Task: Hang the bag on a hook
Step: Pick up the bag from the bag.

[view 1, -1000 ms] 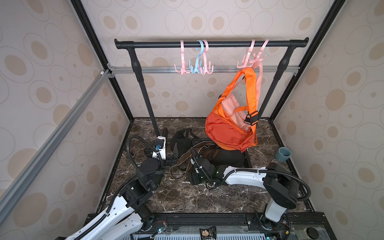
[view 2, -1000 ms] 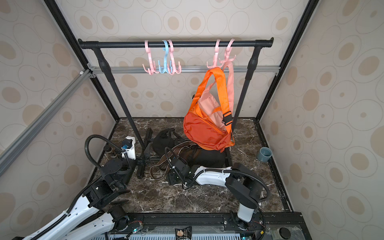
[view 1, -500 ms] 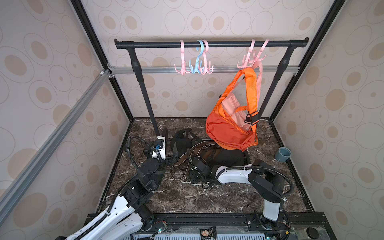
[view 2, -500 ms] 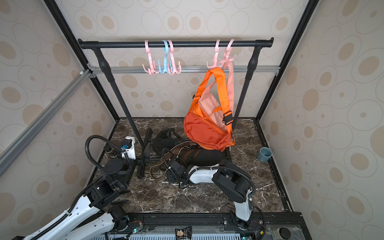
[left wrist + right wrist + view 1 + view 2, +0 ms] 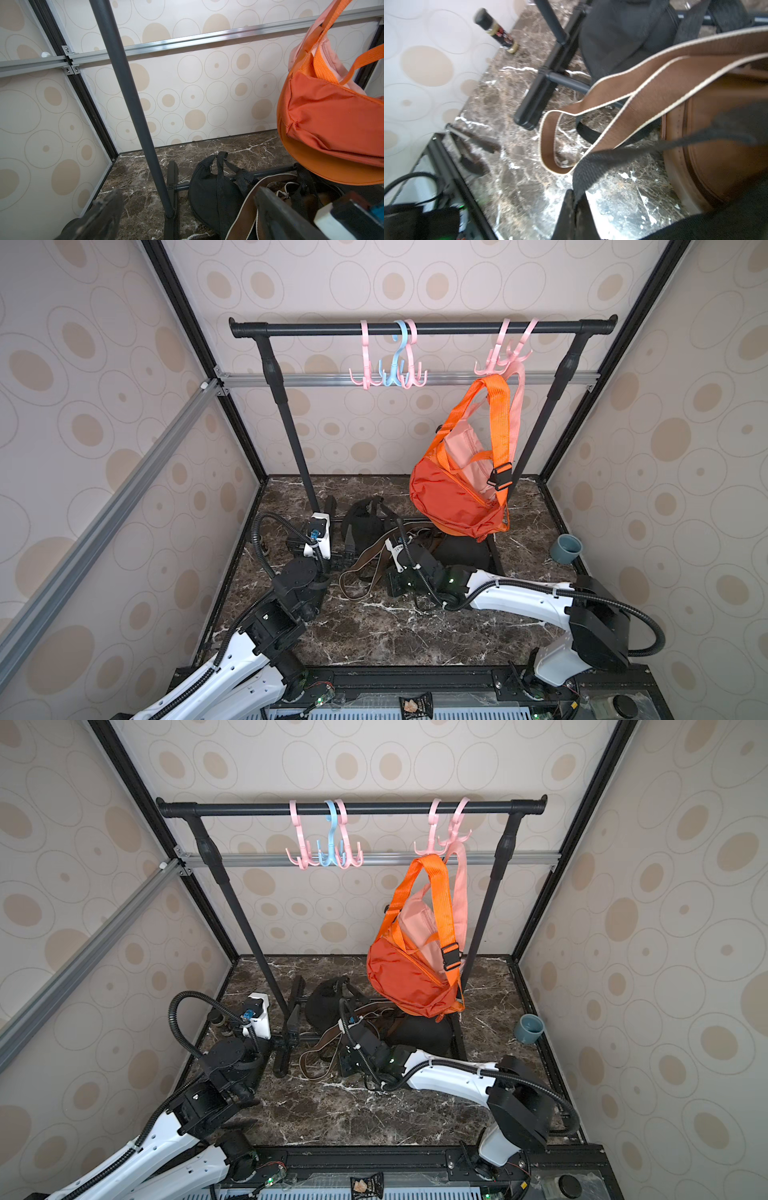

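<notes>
On the marble floor lie a black bag [image 5: 365, 518], a brown bag [image 5: 716, 135] with a cream-edged brown strap [image 5: 623, 83], and another black bag [image 5: 461, 551]. My right gripper [image 5: 574, 194] [image 5: 392, 587] hangs low over the floor beside them, shut on a black strap [image 5: 602, 164]. The strap runs off across the brown bag; which bag it belongs to is unclear. My left gripper [image 5: 187, 194] stands wide open with nothing in it, facing the first black bag [image 5: 207, 187]. Free pink and blue hooks [image 5: 388, 373] hang on the black rail [image 5: 415, 328].
An orange bag [image 5: 449, 493] and a pink one hang from the pink hooks [image 5: 498, 360] at the right, low over the floor bags. The rack's post [image 5: 128, 93] and foot [image 5: 542, 89] stand close. A grey cup [image 5: 566, 548] sits at the right; a dark bottle [image 5: 497, 31] lies by the left wall.
My right jaws have closed onto the black strap. The right arm's elbow swung left, then back right, while the gripper stayed near the same spot. The left arm has not moved.
</notes>
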Action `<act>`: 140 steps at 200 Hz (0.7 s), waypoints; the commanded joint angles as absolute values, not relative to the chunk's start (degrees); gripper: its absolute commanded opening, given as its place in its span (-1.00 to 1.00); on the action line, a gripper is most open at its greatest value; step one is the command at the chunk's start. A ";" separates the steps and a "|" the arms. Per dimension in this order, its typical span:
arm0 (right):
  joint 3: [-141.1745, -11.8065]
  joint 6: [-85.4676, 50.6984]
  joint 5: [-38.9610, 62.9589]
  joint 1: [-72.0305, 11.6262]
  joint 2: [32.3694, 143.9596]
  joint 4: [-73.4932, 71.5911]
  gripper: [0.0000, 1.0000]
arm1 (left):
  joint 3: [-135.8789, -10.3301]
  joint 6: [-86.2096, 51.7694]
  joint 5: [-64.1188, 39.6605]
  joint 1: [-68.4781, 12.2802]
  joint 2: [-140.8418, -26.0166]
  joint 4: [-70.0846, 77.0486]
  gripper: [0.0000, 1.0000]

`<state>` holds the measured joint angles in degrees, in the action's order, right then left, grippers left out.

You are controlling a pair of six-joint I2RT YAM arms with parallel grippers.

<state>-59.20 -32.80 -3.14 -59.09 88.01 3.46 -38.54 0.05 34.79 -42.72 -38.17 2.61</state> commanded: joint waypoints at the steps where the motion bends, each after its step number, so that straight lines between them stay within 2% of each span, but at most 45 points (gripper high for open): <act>1: -63.80 -29.24 -0.47 -59.32 82.98 8.54 -1.00 | -38.65 1.22 32.71 -42.26 -37.42 4.20 1.00; 62: -84.38 -19.81 2.41 -59.53 74.74 20.62 -1.00 | -36.30 2.89 17.17 -42.26 -31.26 8.26 1.00; 102: -98.00 -16.31 5.12 -59.63 76.38 25.94 -1.00 | -36.95 2.52 -0.89 -42.27 -29.96 10.19 1.00; 140: -107.31 -16.41 7.46 -59.67 77.57 28.04 -1.00 | -41.22 -2.11 -17.73 -42.22 -34.66 11.60 1.00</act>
<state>-102.39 -17.93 4.82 -59.20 76.47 25.47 -36.97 0.80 -2.57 -42.68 -31.73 8.40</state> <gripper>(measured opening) 0.044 0.999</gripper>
